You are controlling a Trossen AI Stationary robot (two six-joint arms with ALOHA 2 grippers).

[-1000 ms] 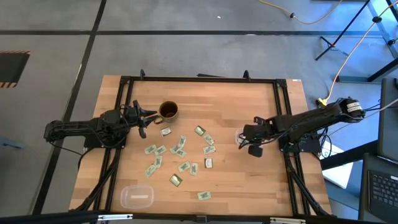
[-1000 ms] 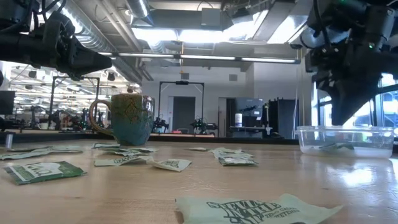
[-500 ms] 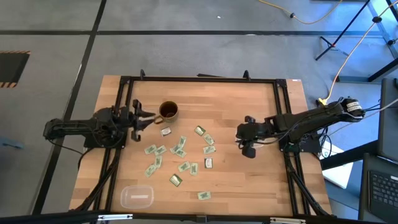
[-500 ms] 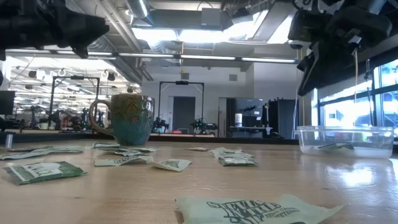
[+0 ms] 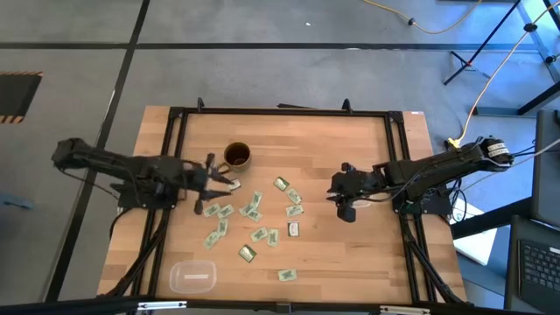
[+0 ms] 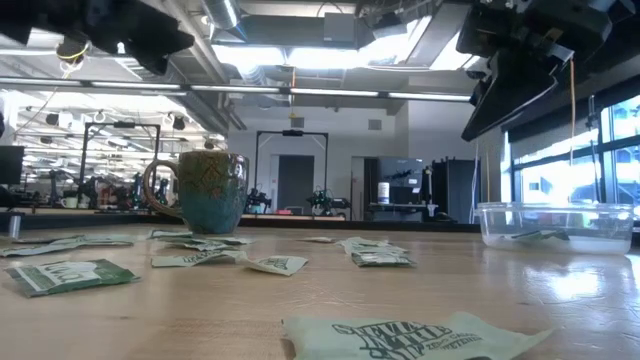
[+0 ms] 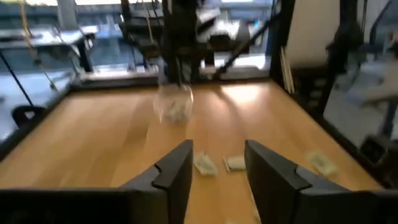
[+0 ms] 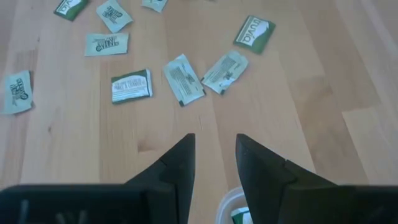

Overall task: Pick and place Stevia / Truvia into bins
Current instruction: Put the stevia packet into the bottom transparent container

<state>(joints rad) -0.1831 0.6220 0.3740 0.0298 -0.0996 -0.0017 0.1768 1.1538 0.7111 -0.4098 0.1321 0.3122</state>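
Two pairs of fingers, both spread with nothing between them: left gripper (image 5: 210, 180) hangs just beside the mug (image 5: 237, 156), over the nearest sachets (image 5: 254, 210); right gripper (image 5: 343, 199) hangs well apart from the mug on its far side, above one bin (image 6: 555, 225), its fingers (image 8: 177, 165) parted over that bin's rim. Sachets lie flat and scattered on the worktop (image 5: 350, 254), most spread out from the mug toward the front edge, a few overlapping; at least one looks to be inside the bin under the right gripper. Second bin (image 5: 192, 276) sits near the worktop's front edge, well apart from the mug, looks empty. Handling guess: paper sachets very light, thin, floppy, little height to catch, likely to slide on the smooth wood or buckle if squeezed hard; best bet is to come straight down and pinch across the short width at the middle, choosing an isolated one over an overlapped one. Worktop is pale wood planks in a black frame, level, dry. Beyond it a grey concrete floor with a yellow cable, and an open lab hall with ceiling lights and windows.
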